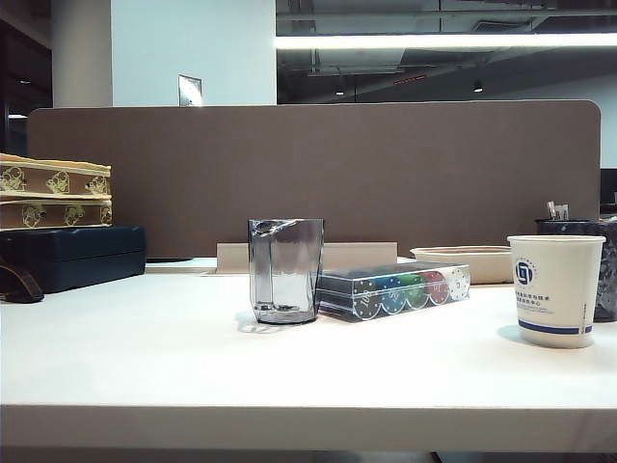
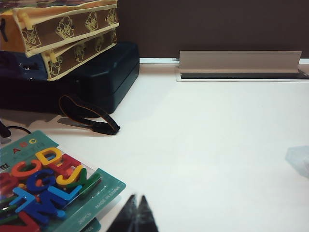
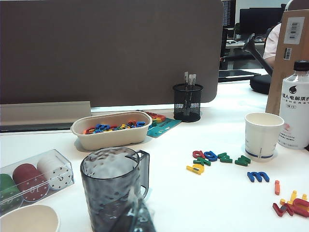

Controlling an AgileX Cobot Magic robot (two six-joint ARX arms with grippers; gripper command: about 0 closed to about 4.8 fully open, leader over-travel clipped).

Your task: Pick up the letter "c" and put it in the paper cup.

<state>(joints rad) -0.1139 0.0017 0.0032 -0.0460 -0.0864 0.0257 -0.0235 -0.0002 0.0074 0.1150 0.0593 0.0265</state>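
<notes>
White paper cup [image 1: 556, 289] upright; red letter "c" [image 3: 198, 154] flat on table.

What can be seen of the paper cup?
The paper cup is white and tapered, with a rolled rim, a blue emblem, small blue text and a blue band near its base. It stands upright and open on the table, casting a shadow, just in front of a dark holder. Neither gripper touches it.
</notes>
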